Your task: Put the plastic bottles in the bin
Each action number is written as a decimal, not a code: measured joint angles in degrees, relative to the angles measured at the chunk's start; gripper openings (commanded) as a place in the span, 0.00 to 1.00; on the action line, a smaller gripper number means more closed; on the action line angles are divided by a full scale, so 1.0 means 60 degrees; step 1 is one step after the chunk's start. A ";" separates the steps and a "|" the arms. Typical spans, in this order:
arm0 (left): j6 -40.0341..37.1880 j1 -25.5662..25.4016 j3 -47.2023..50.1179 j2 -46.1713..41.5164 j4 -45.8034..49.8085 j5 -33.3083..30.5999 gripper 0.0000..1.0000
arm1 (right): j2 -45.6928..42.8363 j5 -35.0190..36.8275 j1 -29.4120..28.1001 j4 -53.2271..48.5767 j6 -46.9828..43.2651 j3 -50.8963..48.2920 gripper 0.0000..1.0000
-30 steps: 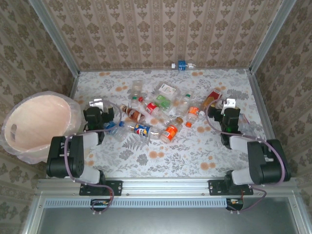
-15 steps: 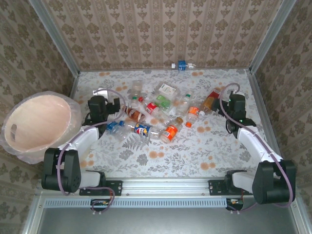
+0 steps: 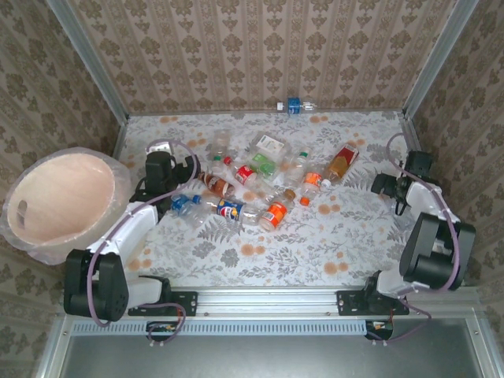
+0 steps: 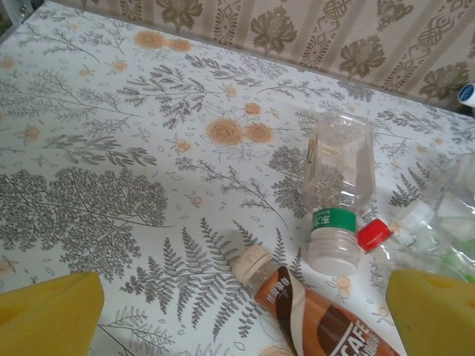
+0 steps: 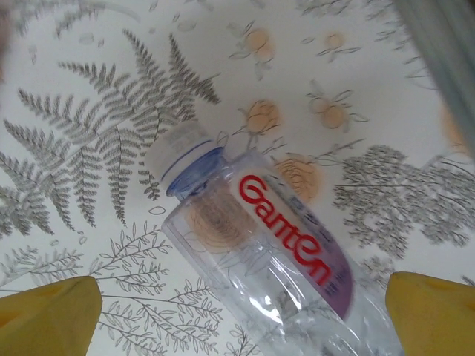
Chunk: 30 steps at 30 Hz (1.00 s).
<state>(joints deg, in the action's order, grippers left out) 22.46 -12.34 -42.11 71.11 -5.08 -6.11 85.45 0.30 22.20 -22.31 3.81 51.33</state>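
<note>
The bin stands well off to the side of the left gripper, whose spread fingers flank a brown coffee bottle. The right gripper, fingers equally wide apart, has a clear Ganten bottle between them. Closing on its slick, thin wall could squirt the bottle away.

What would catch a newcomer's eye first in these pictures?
A scatter of crushed bottles with bright labels lies across the middle of the flowered table. The big peach bin stands at the left, beside the table, and looks empty. One blue-labelled bottle lies apart from the rest at the far wall.
</note>
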 measured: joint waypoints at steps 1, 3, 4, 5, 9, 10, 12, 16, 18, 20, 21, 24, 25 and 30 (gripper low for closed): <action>0.0058 -0.0004 -0.0004 -0.0033 0.0007 0.0025 1.00 | 0.0262 0.0007 -0.0018 -0.0073 -0.0168 0.0142 1.00; 0.0171 -0.0004 -0.0007 -0.0091 0.0040 0.0033 1.00 | 0.0707 0.0091 -0.0036 -0.0160 -0.0517 0.0361 0.99; 0.0219 -0.0004 -0.0007 -0.0106 0.0069 0.0029 1.00 | 0.0849 0.0157 -0.0040 -0.0189 -0.0663 0.0437 0.99; 0.0277 -0.0004 -0.0007 -0.0113 0.0087 0.0029 1.00 | 0.1027 0.0233 -0.0040 -0.0237 -0.0827 0.0525 0.97; 0.0488 -0.0025 -0.0007 -0.0117 0.0102 0.0029 1.00 | 0.1756 0.0404 -0.0073 -0.0364 -0.1337 0.1064 0.91; 0.0525 -0.0044 -0.0007 -0.0117 0.0102 0.0029 1.00 | 0.1912 0.0415 -0.0106 -0.0372 -0.1417 0.1195 0.90; 0.0583 -0.0076 -0.0007 -0.0117 0.0102 0.0029 1.00 | 0.2353 0.0455 -0.0233 -0.0408 -0.1719 0.1570 0.83; 0.0627 -0.0164 0.0015 -0.0171 0.0098 -0.0018 1.00 | 0.3067 0.0670 -0.0594 -0.0404 -0.2073 0.2040 0.75; 0.0630 -0.0204 0.0124 -0.0353 0.0066 -0.0076 1.00 | 0.3395 0.0692 -0.0739 -0.0474 -0.2160 0.2208 0.72; 0.0645 -0.0251 0.0251 -0.0601 0.0058 -0.0124 1.00 | 0.3468 0.0783 -0.0809 -0.0637 -0.2229 0.2397 0.67; 0.0652 -0.0255 0.0295 -0.0710 0.0062 -0.0127 1.00 | 0.3468 0.0849 -0.0816 -0.0634 -0.2233 0.2422 0.65; 0.0652 -0.0251 0.0379 -0.0998 0.0058 -0.0160 1.00 | 0.3464 0.0965 -0.0816 -0.0627 -0.2178 0.2426 0.61; 0.0656 -0.0251 0.0401 -0.1071 0.0055 -0.0171 1.00 | 0.3442 0.1002 -0.0816 -0.0616 -0.2135 0.2415 0.60; 0.0780 -0.0266 0.0506 -0.1239 -0.0062 -0.0102 1.00 | 0.2459 0.1177 -0.0816 -0.0401 -0.1483 0.1851 0.56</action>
<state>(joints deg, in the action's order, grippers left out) 27.14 -13.93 -39.07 63.68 -5.45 -6.72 100.20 7.35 17.30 -24.71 -5.08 62.43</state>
